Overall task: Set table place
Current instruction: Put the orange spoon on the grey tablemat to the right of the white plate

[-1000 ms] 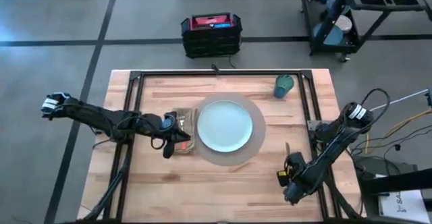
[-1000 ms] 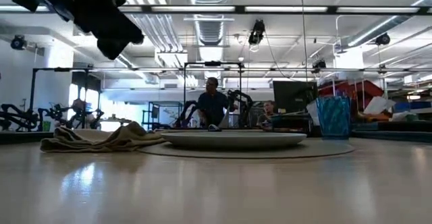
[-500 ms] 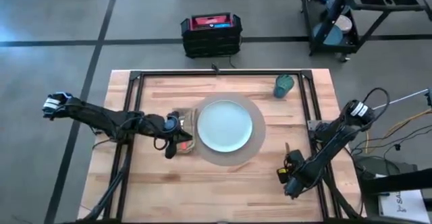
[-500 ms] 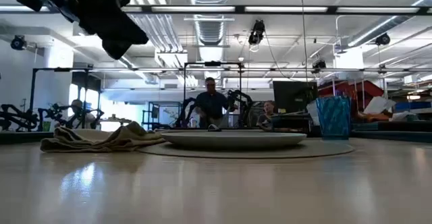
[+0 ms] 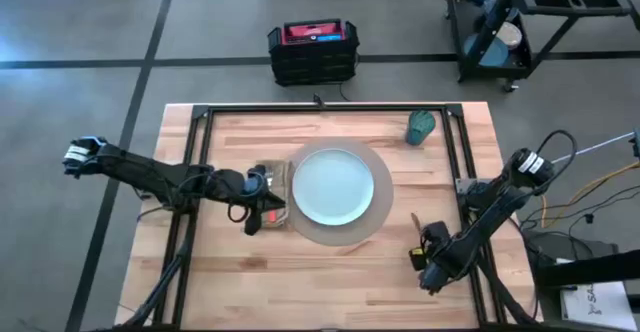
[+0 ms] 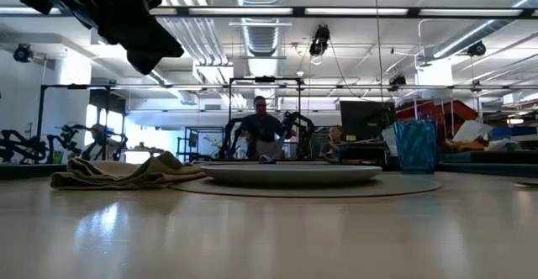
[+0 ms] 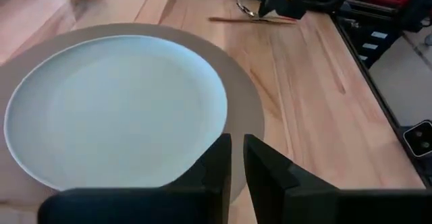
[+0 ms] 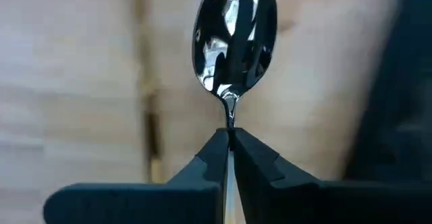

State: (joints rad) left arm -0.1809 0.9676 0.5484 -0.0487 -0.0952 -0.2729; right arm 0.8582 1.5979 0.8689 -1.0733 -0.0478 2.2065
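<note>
Landmark: pale blue plate (image 5: 333,187), centred on round tan mat (image 5: 372,224), mid-worktop (image 5: 330,282).
Left arm: stretched in low from the worktop's left edge toward the plate, forearm roughly level.
Left tool (image 5: 262,208): just beside the plate's left rim, above the tan napkin (image 5: 270,194); fingers (image 7: 217,162) pressed narrow with only a slit between, nothing seen between them; tips at the mat's edge in the left wrist view.
Right arm: folded at the worktop's right edge, elbow out over the frame, wrist angled down.
Right tool (image 5: 430,257): right of the plate and nearer the front edge, off the mat; clamped tight on the neck of a spoon (image 8: 234,43), bowl pointing away from the wrist camera; metal piece (image 5: 415,219) showing between tool and mat in the high view.
Plate contents: bare.
Cup (image 5: 421,127): teal, behind and right of the plate, off the mat, near the back edge; inside not visible.
Napkin, low view: rumpled heap (image 6: 126,172) left of the plate.
Count: 1 plate, 1 mat, 1 napkin, 1 cup, 1 spoon.
Beyond worktop: person (image 6: 261,129) in the room behind the plate.
</note>
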